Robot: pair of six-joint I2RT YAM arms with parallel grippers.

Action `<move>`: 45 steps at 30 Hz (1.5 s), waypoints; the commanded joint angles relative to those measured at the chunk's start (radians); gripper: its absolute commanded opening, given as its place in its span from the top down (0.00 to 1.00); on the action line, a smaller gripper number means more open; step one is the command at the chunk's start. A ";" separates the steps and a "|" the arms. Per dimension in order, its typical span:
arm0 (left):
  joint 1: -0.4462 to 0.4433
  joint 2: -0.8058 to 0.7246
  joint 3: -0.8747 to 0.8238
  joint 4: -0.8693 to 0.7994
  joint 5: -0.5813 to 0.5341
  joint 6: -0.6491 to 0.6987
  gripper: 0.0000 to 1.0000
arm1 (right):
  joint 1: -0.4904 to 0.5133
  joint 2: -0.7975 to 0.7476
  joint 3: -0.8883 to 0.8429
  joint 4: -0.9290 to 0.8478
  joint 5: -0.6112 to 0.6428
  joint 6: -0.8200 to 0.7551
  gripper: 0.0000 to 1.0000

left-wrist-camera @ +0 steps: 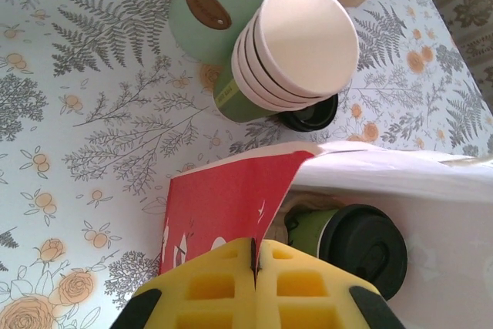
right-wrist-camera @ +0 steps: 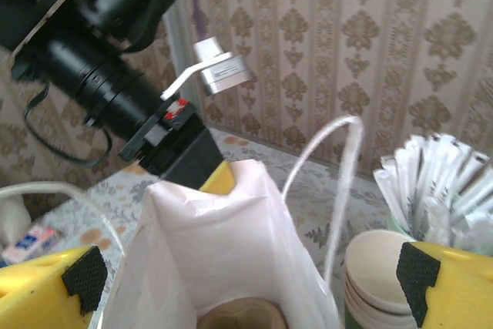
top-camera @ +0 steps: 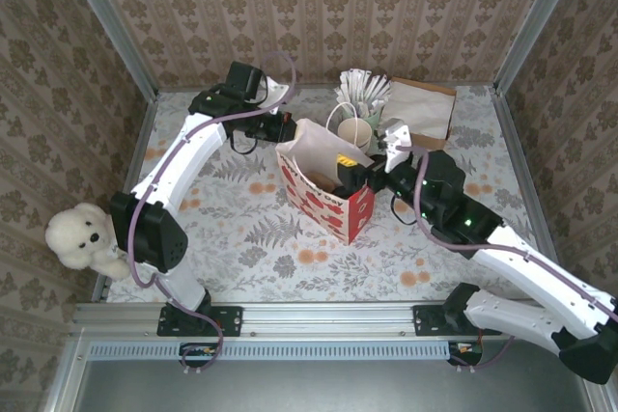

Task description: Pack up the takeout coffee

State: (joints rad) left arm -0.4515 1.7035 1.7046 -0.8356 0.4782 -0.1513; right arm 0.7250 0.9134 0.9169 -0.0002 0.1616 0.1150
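Note:
The takeout coffee (left-wrist-camera: 362,248), a green cup with a black lid, sits inside the red paper bag (left-wrist-camera: 223,206), whose inside is white. My left gripper (left-wrist-camera: 256,261) is shut on the bag's rim, its yellow fingers pinching the red wall. From above, the left gripper (top-camera: 287,137) holds the bag (top-camera: 323,195) at its far edge. My right gripper (top-camera: 359,173) hovers at the bag's right side, open. In the right wrist view its fingertips (right-wrist-camera: 73,283) stand wide on either side of the bag's mouth (right-wrist-camera: 231,236); a tan shape lies at the bottom.
A stack of lidless green cups (left-wrist-camera: 293,52) stands over a loose black lid (left-wrist-camera: 310,113) behind the bag, beside a pale green holder (left-wrist-camera: 202,9) of wrapped sticks (right-wrist-camera: 435,182). A brown cardboard box (top-camera: 425,108) lies at back right. A white teddy bear (top-camera: 79,235) sits at the left edge.

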 commanded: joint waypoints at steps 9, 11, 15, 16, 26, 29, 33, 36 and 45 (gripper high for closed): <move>0.002 -0.111 -0.094 0.066 -0.074 -0.169 1.00 | -0.026 -0.132 -0.004 -0.261 0.157 0.570 0.00; -0.020 -0.121 -0.106 0.083 -0.073 -0.185 1.00 | -0.025 -0.133 -0.020 -0.253 0.154 0.615 0.00; -0.030 -0.134 -0.121 0.102 -0.079 -0.215 1.00 | -0.031 -0.065 0.026 -0.388 0.137 0.782 0.00; -0.030 -0.135 -0.123 0.104 -0.078 -0.219 1.00 | -0.033 -0.037 0.064 -0.441 0.111 0.809 0.00; -0.068 -0.169 -0.136 0.109 -0.175 -0.310 1.00 | -0.021 0.191 0.318 -0.780 0.123 0.961 0.09; -0.080 -0.185 -0.146 0.113 -0.201 -0.317 0.96 | -0.005 0.218 0.326 -0.786 0.138 0.986 0.16; -0.084 -0.194 -0.153 0.109 -0.205 -0.315 0.93 | 0.005 0.237 0.333 -0.778 0.134 0.982 0.30; -0.084 -0.202 -0.152 0.105 -0.210 -0.307 0.90 | 0.009 0.239 0.340 -0.763 0.127 0.956 0.46; -0.063 -0.277 -0.208 0.124 -0.103 -0.267 0.65 | 0.010 0.320 0.413 -0.749 0.020 0.725 0.66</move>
State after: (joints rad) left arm -0.5274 1.5021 1.5257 -0.7444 0.2981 -0.4419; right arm 0.7296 1.2011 1.2697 -0.7406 0.2214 0.9634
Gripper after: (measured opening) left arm 0.277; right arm 0.351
